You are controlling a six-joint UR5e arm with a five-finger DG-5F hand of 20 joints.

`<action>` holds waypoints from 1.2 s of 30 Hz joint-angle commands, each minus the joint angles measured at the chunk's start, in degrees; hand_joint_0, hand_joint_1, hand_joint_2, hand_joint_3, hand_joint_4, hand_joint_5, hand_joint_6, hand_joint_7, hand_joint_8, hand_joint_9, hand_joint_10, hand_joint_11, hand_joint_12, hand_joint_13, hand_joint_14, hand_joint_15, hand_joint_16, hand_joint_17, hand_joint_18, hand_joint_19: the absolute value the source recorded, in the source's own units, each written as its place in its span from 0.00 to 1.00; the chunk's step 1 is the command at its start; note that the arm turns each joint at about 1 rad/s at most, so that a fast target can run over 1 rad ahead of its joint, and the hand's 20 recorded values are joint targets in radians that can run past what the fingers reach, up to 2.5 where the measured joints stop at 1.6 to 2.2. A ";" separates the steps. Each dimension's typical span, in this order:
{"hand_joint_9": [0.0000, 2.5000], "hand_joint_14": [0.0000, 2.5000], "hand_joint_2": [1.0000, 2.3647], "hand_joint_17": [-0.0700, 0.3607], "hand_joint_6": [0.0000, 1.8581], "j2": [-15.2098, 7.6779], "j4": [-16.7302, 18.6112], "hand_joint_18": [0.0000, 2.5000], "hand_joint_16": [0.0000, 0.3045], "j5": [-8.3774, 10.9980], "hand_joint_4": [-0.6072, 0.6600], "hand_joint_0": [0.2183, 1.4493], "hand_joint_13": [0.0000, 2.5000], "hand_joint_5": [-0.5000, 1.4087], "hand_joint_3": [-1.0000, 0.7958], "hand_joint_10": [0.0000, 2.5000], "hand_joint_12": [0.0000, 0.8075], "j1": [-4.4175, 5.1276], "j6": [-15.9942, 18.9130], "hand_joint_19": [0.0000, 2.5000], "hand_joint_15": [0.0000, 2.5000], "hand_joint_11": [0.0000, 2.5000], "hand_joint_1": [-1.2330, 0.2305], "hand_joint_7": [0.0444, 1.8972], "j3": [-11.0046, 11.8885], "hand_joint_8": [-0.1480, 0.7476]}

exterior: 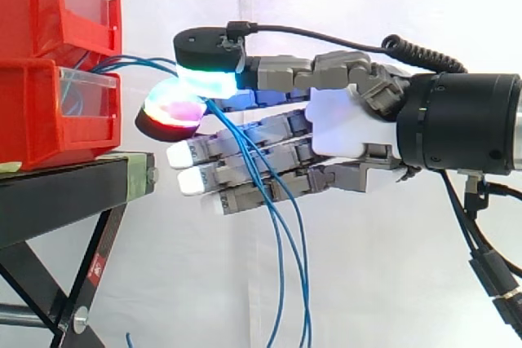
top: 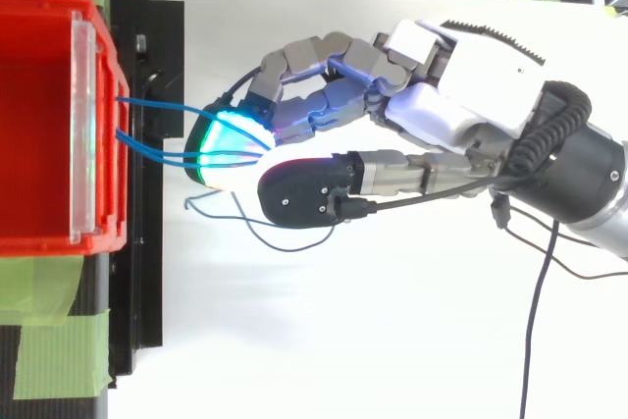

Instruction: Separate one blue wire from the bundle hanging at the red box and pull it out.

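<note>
From the side, two red bins [exterior: 49, 112] sit stacked on a black stand [exterior: 57, 193] at the left, in front of a white curtain [exterior: 204, 299]. A bundle of blue wires [exterior: 134, 61] leaves the front of the lower bin and runs right, into the hand [exterior: 351, 124], which reaches in level from the right. The thumb and one finger are closed on the wires just beside the bin, their glowing pads [exterior: 208, 79] pressed together, cyan-green above and red-magenta below. I cannot tell how many wires are pinched. Past the pinch the wires drop across the other fingers, which lie straight with white tips, and hang below the hand.

From above, the hand [top: 442, 110] comes in from the right, and three blue wires [top: 147, 102] stretch from the red bin [top: 34, 125] over the black stand [top: 147, 242] to the glowing pads. Green tape [top: 49, 340] lies beside the bin.
</note>
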 commanded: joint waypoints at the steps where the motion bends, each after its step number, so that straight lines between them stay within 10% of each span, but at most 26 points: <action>1: 0.35 0.01 0.01 0.43 0.47 0.19 -1.09 0.28 0.17 -0.14 0.61 0.32 0.45 0.17 0.49 0.01 0.57 -0.09 0.12 0.09 0.35 0.23 0.37 0.41 0.01 0.59; 11: 0.34 0.01 0.01 0.43 0.47 0.19 -1.71 0.29 0.17 -0.67 0.61 0.33 0.56 0.17 0.48 0.01 0.50 -0.09 0.56 0.11 0.52 0.23 0.38 0.41 0.01 0.58; 36: 0.44 0.01 0.01 0.43 0.47 3.18 -6.10 0.30 0.17 -0.58 0.62 0.32 0.57 0.17 0.47 0.01 0.48 -0.09 0.30 0.14 0.56 0.41 0.38 0.41 0.01 0.59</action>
